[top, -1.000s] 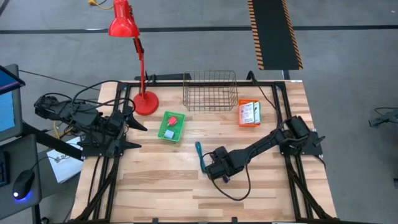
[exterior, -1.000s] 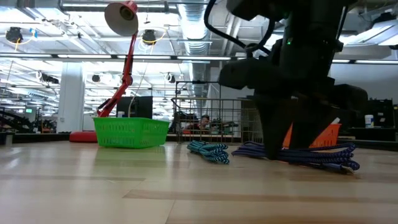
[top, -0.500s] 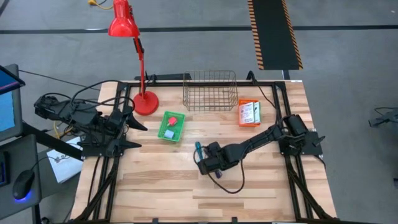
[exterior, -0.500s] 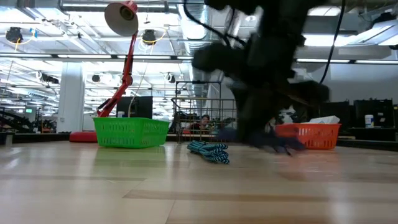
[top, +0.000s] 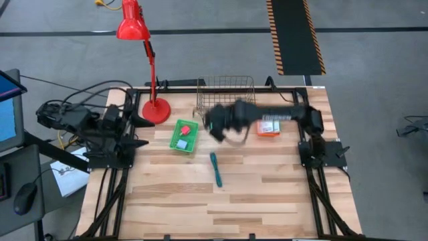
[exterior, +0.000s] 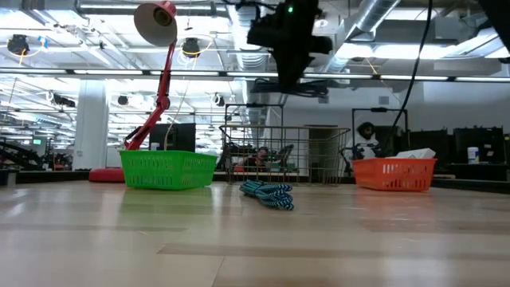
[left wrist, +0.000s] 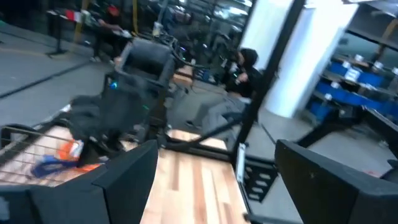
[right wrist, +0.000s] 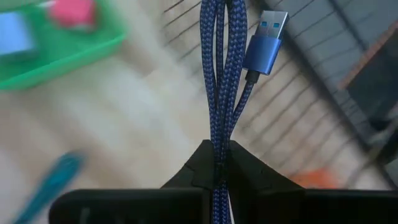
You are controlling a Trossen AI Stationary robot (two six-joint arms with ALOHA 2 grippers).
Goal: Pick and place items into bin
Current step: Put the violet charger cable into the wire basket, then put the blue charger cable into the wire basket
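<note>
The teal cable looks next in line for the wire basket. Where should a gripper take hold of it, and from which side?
Grip the teal cable around the middle of its bundle, coming straight down from above. It lies flat on the table as a slim coiled strip with open wood all around, so fingers closing across its narrow width should catch every strand. The right gripper, holding the blue cable, is nearer.

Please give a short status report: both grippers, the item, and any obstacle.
Right gripper raised beside wire basket, jaws shut on blue cable. Left gripper rising at table's left edge, jaws open. Teal cable lies on table. Nothing in the way.
</note>
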